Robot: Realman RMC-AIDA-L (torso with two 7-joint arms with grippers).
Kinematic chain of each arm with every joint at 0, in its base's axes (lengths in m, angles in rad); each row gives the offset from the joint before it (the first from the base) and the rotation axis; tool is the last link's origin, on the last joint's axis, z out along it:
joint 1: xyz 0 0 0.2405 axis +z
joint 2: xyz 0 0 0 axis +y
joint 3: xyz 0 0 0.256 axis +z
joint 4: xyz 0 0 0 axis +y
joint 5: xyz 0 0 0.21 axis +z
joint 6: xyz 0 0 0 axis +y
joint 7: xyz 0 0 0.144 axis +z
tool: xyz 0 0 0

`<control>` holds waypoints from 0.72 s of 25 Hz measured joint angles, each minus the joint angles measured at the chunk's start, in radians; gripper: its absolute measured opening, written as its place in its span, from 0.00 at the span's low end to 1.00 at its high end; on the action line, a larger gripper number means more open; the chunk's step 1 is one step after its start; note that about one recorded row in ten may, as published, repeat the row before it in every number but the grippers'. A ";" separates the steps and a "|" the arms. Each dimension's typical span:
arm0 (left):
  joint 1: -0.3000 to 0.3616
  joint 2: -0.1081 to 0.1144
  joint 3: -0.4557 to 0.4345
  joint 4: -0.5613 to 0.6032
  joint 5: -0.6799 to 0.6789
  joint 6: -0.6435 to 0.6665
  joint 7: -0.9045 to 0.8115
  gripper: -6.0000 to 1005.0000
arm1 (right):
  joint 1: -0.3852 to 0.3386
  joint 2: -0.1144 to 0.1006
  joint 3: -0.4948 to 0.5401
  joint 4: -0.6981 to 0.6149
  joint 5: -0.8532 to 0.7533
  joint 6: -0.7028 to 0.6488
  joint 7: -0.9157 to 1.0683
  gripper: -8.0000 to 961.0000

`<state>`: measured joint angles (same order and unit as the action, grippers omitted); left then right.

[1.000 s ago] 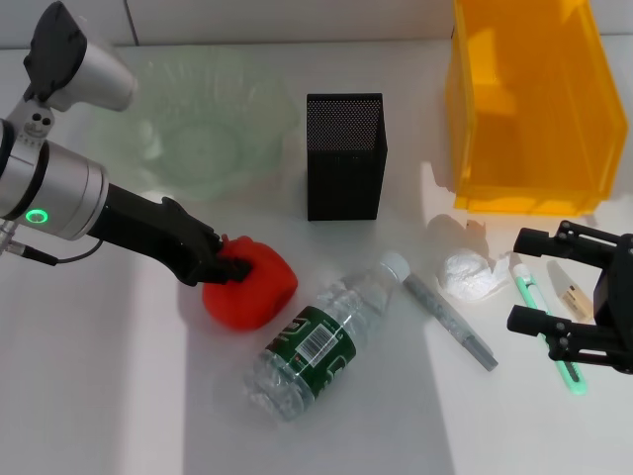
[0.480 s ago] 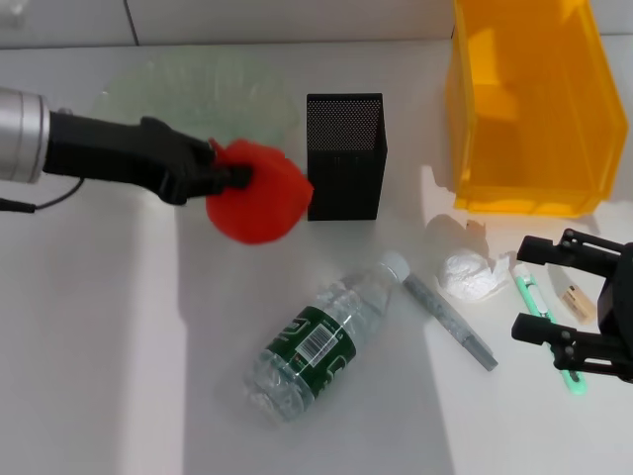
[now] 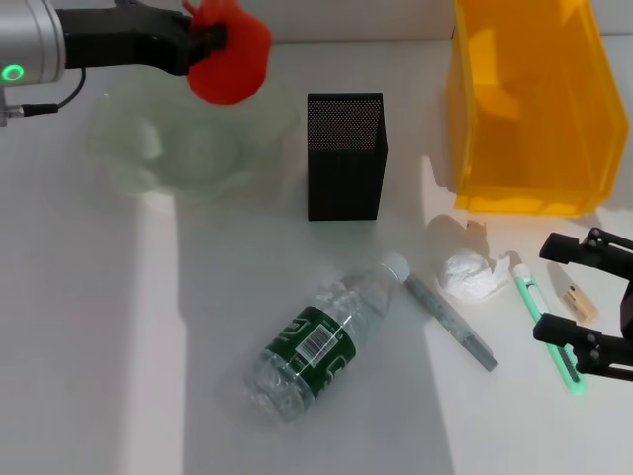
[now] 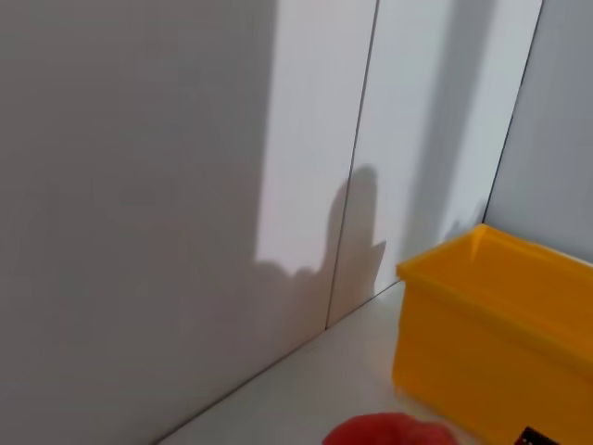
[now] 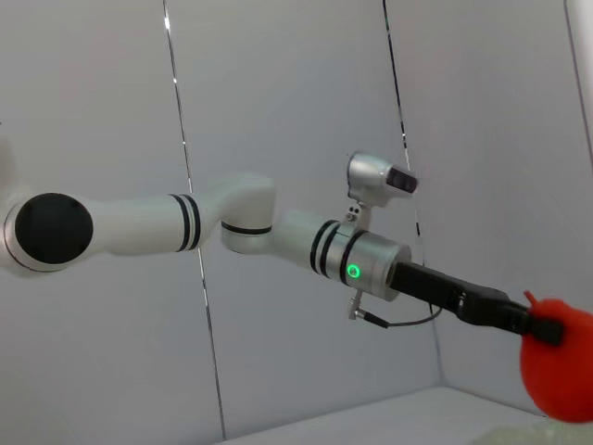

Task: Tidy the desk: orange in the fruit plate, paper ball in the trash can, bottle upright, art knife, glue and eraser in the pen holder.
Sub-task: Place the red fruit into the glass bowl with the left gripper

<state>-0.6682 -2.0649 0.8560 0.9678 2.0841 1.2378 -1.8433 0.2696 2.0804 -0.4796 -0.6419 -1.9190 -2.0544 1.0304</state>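
We carry the orange (image 3: 229, 61) clamped in our left gripper (image 3: 210, 40) jaws above the far edge of the fruit plate (image 3: 129, 158), ready to drop it in, while our right gripper (image 3: 590, 305) (image 3: 544, 322) waits with jaws wide near the glue.

Pale grey wall panels (image 4: 185, 185) with thin vertical seams are standing behind the white table (image 3: 99, 346). Bright light is falling across both in broad patches, laying soft shadows over the tabletop and up the wall
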 joint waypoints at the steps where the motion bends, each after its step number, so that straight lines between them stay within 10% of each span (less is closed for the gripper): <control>1: -0.004 0.000 0.015 -0.002 0.011 -0.012 -0.013 0.11 | -0.001 0.000 0.002 0.001 0.000 -0.001 0.000 0.80; 9: 0.026 0.001 0.018 0.003 0.005 -0.047 -0.039 0.09 | -0.001 0.000 0.010 0.008 0.000 -0.009 -0.001 0.80; 18: 0.058 0.002 0.014 0.008 -0.014 -0.049 -0.039 0.41 | 0.002 -0.002 0.012 0.008 0.000 -0.028 -0.001 0.80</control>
<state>-0.6098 -2.0628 0.8703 0.9756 2.0700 1.1883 -1.8820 0.2719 2.0787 -0.4677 -0.6334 -1.9190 -2.0826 1.0292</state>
